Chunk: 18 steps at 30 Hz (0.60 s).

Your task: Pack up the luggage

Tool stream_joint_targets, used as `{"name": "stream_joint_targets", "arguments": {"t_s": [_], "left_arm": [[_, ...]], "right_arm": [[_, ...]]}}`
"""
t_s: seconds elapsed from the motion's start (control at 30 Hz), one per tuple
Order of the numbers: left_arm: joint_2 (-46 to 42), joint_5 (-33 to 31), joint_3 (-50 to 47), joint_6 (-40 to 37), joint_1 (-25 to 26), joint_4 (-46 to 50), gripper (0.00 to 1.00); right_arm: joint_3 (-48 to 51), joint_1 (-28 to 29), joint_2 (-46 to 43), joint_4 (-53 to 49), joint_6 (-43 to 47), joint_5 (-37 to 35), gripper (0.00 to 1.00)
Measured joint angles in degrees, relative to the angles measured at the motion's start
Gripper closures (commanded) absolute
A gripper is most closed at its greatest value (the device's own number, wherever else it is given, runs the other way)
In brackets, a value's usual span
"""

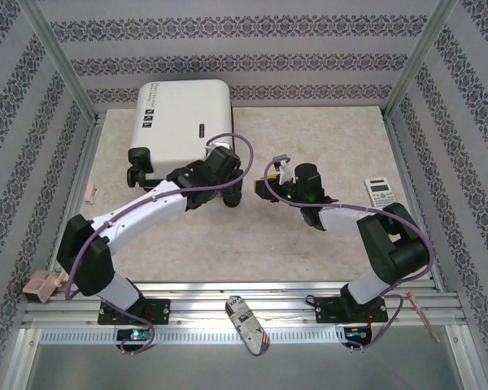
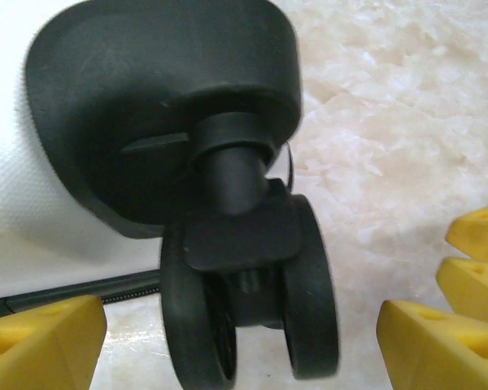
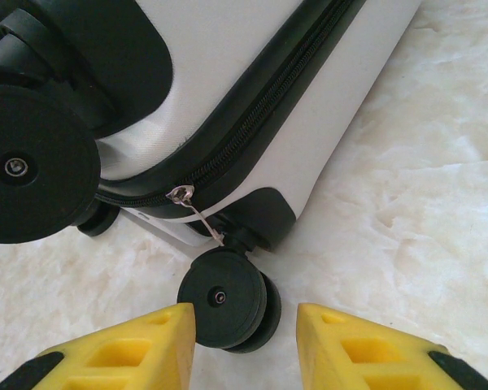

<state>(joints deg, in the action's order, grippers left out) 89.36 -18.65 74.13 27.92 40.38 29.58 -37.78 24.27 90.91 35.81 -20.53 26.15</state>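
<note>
The luggage (image 1: 179,122), a white hard shell with a black zipper band, lies flat and zipped shut at the back left of the table. My left gripper (image 1: 234,195) sits at its near right corner. In the left wrist view that gripper (image 2: 244,349) is open wide, with a black double wheel (image 2: 248,301) standing free between the yellow fingers (image 2: 41,337). My right gripper (image 1: 264,188) is just right of that corner. In the right wrist view it (image 3: 246,333) is open, a black wheel (image 3: 224,299) lies by its left fingertip, and the metal zipper pull (image 3: 181,193) hangs above.
A white calculator (image 1: 382,193) lies at the right side of the marble table top (image 1: 309,146). A pink object (image 1: 42,284) and a small pink piece (image 1: 92,192) sit by the left frame rail. A patterned oblong item (image 1: 248,325) and a red pen (image 1: 419,313) rest near the front rail.
</note>
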Motion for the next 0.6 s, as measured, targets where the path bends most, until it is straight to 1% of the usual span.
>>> {"name": "stream_joint_targets", "arguments": {"t_s": [0.2, 0.3, 0.4, 0.6], "left_arm": [[0.1, 0.5, -0.2, 0.6, -2.2, -1.8, 0.21], [0.5, 1.4, -0.4, 0.6, -2.7, -3.0, 0.27], [1.5, 2.8, -0.4, 0.5, -3.0, -3.8, 0.35], [3.6, 5.2, -0.4, -0.4, -3.0, -5.6, 0.57]], "right_arm": [[0.0, 0.4, 0.0, 0.0, 0.4, 0.0, 0.62], [0.0, 0.7, 0.0, 0.1, 1.0, 0.3, 0.62], [0.0, 1.4, 0.4, 1.1, 1.7, 0.8, 0.63], [-1.9, 2.9, 5.6, 3.5, 4.4, 3.3, 0.62]]}}
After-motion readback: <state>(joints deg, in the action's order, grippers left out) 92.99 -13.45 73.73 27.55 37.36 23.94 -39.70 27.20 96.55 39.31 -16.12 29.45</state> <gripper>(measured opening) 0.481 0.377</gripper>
